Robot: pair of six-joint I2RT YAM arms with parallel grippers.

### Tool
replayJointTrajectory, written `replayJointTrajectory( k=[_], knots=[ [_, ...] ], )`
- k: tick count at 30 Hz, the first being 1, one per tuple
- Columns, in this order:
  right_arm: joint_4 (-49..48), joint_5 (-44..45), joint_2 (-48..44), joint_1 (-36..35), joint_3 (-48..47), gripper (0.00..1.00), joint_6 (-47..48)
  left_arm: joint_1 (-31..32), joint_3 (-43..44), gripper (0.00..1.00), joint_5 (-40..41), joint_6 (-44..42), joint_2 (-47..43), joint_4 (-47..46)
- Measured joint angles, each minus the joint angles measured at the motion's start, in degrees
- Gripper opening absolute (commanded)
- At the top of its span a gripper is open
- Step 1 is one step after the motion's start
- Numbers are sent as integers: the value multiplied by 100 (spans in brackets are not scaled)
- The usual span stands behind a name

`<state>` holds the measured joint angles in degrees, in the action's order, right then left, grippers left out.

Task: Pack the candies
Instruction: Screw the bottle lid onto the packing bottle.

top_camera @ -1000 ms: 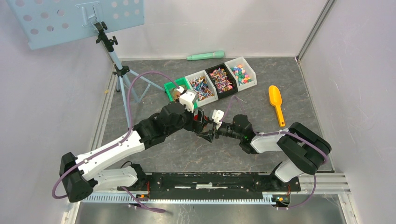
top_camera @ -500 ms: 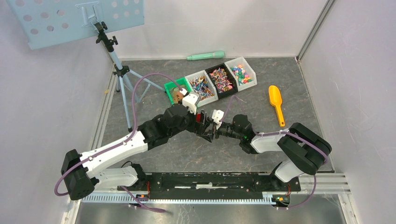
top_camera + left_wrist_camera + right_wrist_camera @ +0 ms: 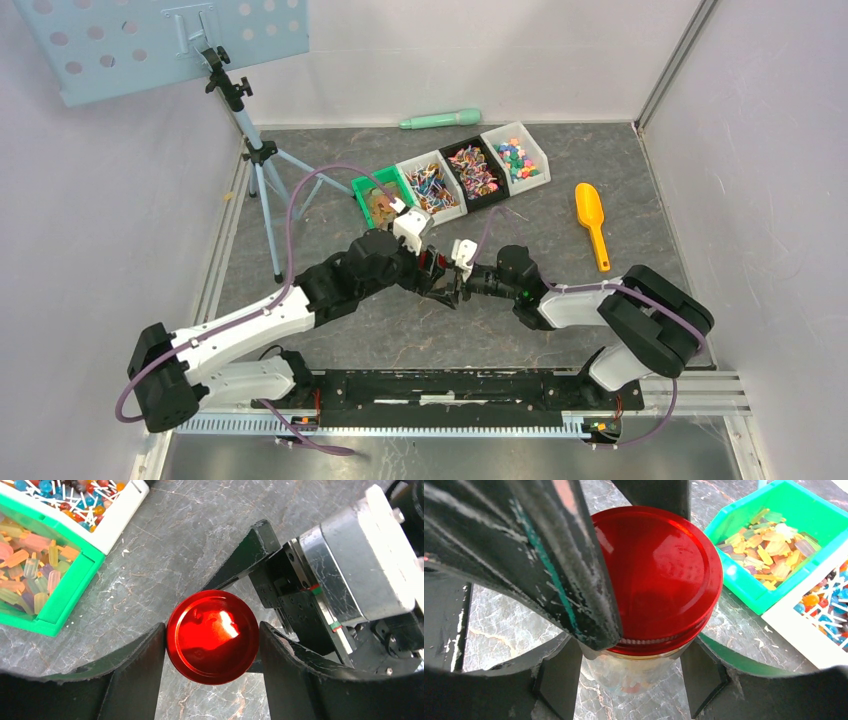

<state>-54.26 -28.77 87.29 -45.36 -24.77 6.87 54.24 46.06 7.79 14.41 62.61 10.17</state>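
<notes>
No legible text or labels.

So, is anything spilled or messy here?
Only a little: tiny white bits lie scattered on the table beside the white tray. The candies sit inside their trays, and the red lid sits flat on the jar.

Jar (image 3: 634, 672) at desk (image 3: 400, 330) centre, lid (image 3: 212, 637) on it. Bins (image 3: 531, 178) holding candies (image 3: 473, 168) in a row at 12 o'clock; scoop (image 3: 592, 225) at 2 o'clock.

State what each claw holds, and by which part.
The left claw pinches the red lid across its rim. The right claw grips the jar by its clear body, just below that lid.
</notes>
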Motion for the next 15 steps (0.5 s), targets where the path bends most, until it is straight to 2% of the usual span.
replayJointTrajectory(
  k=[8, 15],
  knots=[
    [168, -535, -240, 24, 0, 32, 212, -42, -127, 60, -822, -918, -369, 9],
    [166, -1318, -459, 103, 166, 32, 544, -144, -111, 61, -1945, -1705, -479, 155]
  ],
)
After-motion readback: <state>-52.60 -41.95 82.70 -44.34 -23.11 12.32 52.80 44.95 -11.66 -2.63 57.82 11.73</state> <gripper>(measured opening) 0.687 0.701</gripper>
